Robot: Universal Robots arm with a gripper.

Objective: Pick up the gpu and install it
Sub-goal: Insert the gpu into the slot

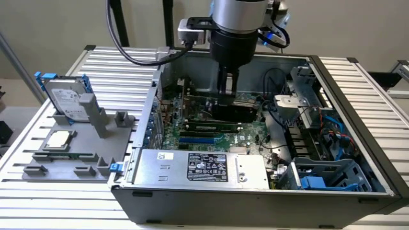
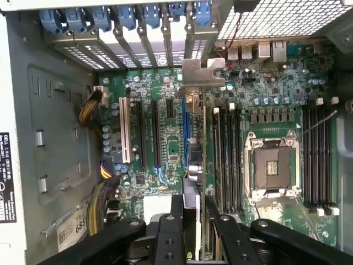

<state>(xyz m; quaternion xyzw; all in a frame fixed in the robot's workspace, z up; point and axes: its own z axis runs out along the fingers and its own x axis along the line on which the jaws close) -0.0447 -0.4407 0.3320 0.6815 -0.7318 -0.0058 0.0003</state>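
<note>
1. Currently the gripper (image 2: 194, 208) is clamped on the gpu (image 2: 199, 165), its fingers (image 2: 177, 218) pinching the upper edge from both faces
2. The gpu hangs edge-down directly beneath the gripper, inside the case (image 1: 191, 211), over the motherboard (image 2: 165, 138) slots; whether it is seated cannot be told
3. Handling, as judged: light, stiff and thin, with fragile components and edge contacts
4. Hold point: the bare board edge, clear of the silver bracket (image 2: 201, 74) ahead of the fingers

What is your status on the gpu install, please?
Gripper shut on gpu, inside the case. Gpu edge-on over motherboard slots. Seating unclear; nothing seen across the slots.
</note>
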